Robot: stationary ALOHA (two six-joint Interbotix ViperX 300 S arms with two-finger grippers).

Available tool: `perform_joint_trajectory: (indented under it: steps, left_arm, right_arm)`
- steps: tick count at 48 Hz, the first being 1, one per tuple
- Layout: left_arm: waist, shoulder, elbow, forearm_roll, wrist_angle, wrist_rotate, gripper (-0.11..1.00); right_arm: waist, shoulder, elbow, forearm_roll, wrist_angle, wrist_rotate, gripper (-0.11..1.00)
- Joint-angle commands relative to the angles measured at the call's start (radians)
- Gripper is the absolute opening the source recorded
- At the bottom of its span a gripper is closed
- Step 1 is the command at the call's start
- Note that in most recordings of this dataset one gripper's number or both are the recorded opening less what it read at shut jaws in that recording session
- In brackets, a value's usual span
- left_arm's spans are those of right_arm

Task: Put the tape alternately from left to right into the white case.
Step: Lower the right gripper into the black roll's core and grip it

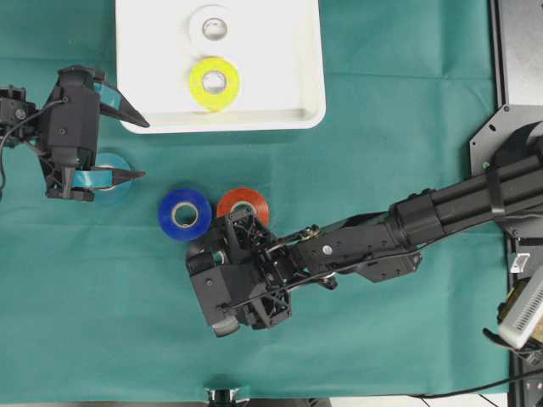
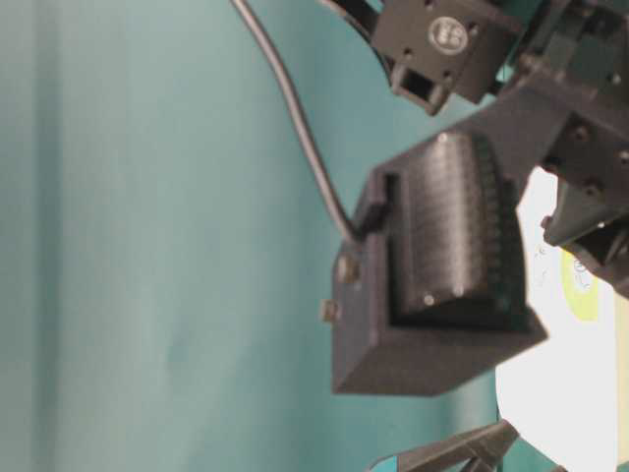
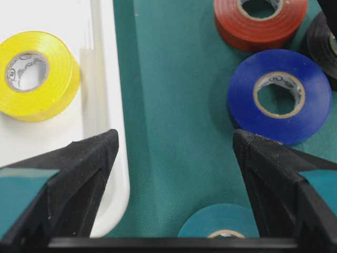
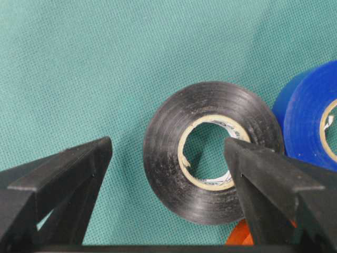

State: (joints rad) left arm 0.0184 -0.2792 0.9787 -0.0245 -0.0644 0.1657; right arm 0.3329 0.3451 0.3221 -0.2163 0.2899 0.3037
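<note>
The white case (image 1: 310, 59) holds a white roll (image 1: 210, 25) and a yellow roll (image 1: 214, 83). On the green cloth lie a teal roll (image 1: 121, 188), a blue roll (image 1: 185, 214) and an orange-red roll (image 1: 246, 203). My left gripper (image 3: 175, 134) is open and empty. It hangs between the case's rim (image 3: 118, 158) and the blue roll (image 3: 279, 95), with the teal roll (image 3: 221, 224) just below it. My right gripper (image 4: 167, 142) is open over the black roll (image 4: 163, 163). One finger stands over the roll's core hole, the other outside its left wall. In the overhead view the black roll is hidden under the right arm.
The blue roll (image 4: 310, 116) and orange-red roll (image 4: 239, 234) lie close against the black roll. A metal arm base (image 1: 517, 76) stands at the right edge. The table-level view is filled by a blurred gripper body (image 2: 432, 275).
</note>
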Motion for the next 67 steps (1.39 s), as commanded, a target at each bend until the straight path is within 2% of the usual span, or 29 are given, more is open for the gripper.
perform_joint_trajectory:
  steps: [1,9,15,18,25,30,50,67]
  left_arm:
    - [-0.002,-0.009,-0.006,-0.002,-0.005,-0.002,0.99]
    - [-0.002,-0.011,0.002,-0.002,-0.005,-0.003,0.99]
    - [-0.002,-0.014,0.003,-0.002,-0.005,-0.005,0.99]
    - [-0.002,-0.014,0.005,-0.002,-0.005,-0.005,0.99]
    - [-0.002,-0.014,0.005,-0.002,-0.005,-0.005,0.99]
    - [-0.002,-0.015,0.005,-0.002,-0.005,-0.005,0.99]
    - [-0.002,-0.015,0.005,-0.002,-0.005,-0.014,0.99]
    - [-0.002,-0.015,0.005,-0.002,-0.005,-0.014,0.99]
  right_arm:
    - [-0.003,-0.014,-0.012,0.006,-0.003,0.003,0.72]
    - [-0.002,0.008,-0.014,0.006,-0.006,0.005,0.67]
    - [-0.002,0.015,-0.014,0.008,-0.006,0.006,0.57]
    - [-0.002,0.015,-0.017,0.005,-0.006,0.006,0.47]
    - [-0.002,0.014,-0.021,0.000,-0.008,0.008,0.13]
    - [-0.002,0.014,-0.021,-0.002,-0.018,0.008,0.03]
    - [0.002,-0.009,-0.021,-0.003,-0.026,0.009,0.02]
    - [0.009,-0.104,-0.008,-0.003,-0.021,0.009,0.02]
